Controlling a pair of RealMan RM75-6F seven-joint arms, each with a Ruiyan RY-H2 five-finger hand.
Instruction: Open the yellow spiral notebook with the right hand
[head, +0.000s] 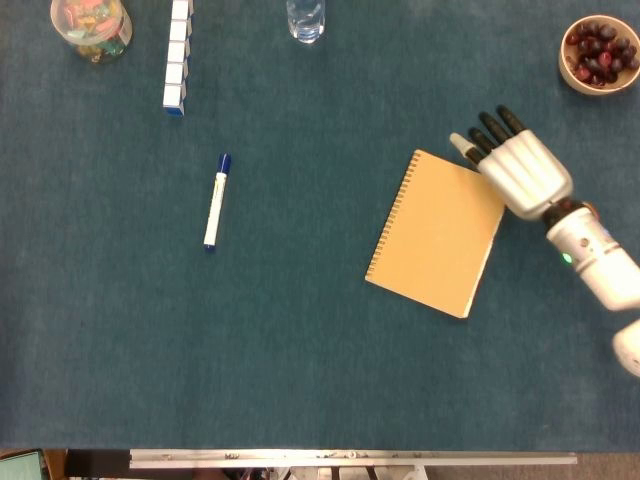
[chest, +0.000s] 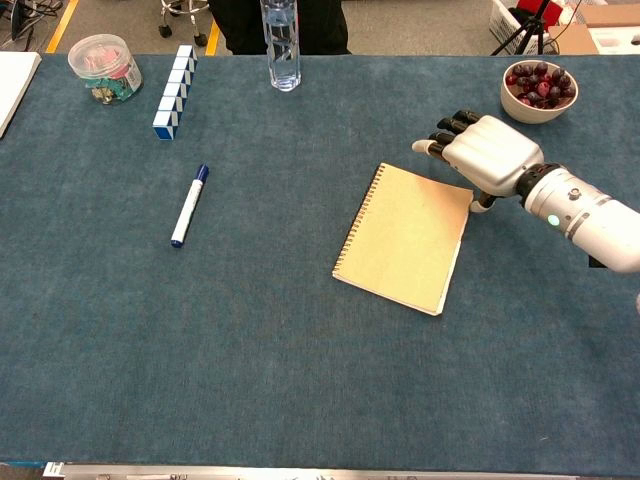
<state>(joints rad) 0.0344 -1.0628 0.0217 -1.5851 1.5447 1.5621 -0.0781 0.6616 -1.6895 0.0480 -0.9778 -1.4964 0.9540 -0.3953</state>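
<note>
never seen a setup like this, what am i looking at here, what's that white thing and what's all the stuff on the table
The white thing is a robot's right hand on the end of an arm, steered remotely by a person. Both pictures show the same moment: the head view looks straight down, the chest view looks across from lower. On the blue table lie a closed yellow spiral notebook, a marker, a row of blue and white blocks, a water bottle, a jar of colourful bits and a bowl of dark red fruit. The hand holds nothing; its fingers are spread over the notebook's far right corner. The left hand is out of sight.
</note>
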